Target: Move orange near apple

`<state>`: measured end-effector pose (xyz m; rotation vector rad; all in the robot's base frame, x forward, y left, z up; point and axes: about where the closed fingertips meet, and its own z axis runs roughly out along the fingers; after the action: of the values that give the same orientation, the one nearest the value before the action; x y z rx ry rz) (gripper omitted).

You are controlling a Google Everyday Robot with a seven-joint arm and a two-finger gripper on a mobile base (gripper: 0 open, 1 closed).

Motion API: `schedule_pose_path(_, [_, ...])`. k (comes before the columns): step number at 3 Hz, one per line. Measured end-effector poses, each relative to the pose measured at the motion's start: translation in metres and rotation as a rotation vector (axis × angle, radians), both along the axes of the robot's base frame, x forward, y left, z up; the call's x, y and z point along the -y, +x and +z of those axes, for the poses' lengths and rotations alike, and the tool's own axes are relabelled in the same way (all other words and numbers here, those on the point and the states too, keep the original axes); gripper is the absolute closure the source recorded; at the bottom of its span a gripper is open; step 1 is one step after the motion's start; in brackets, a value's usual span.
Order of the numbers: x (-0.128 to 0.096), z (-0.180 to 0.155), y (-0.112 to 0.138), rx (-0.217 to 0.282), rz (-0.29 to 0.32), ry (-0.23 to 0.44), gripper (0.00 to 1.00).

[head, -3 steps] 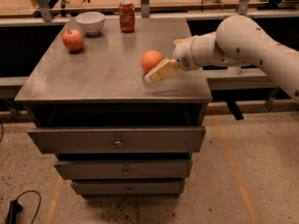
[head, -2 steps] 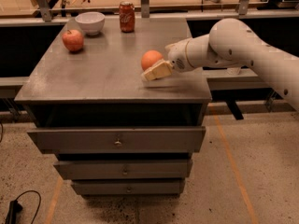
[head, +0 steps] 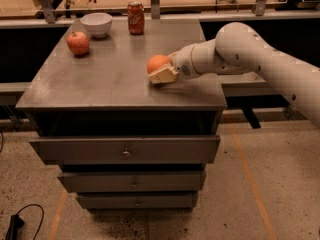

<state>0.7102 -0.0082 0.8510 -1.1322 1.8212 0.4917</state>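
The orange [head: 156,62] is at the right middle of the grey cabinet top [head: 110,79]. My gripper [head: 161,70] reaches in from the right and is closing on the orange, with one pale finger [head: 162,74] across its near side and the other hidden behind it. The orange sits at or just above the surface. The red apple [head: 78,43] stands at the back left of the top, well apart from the orange and to its left.
A white bowl [head: 96,24] stands behind the apple on its right, and a red soda can [head: 135,17] stands at the back centre. My white arm [head: 250,59] spans the cabinet's right edge. Drawers [head: 125,151] face front below.
The gripper and the orange have moved a little to the left, towards the apple. The apple, bowl and can have not moved.
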Motion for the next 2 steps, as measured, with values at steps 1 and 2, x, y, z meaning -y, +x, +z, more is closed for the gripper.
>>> schedule_pose_path(1, [-0.029,0.021,0.006,0.05,0.073,0.016,0.88])
schedule_pose_path(2, [-0.066,0.05,0.022,0.115,0.144,0.022,1.0])
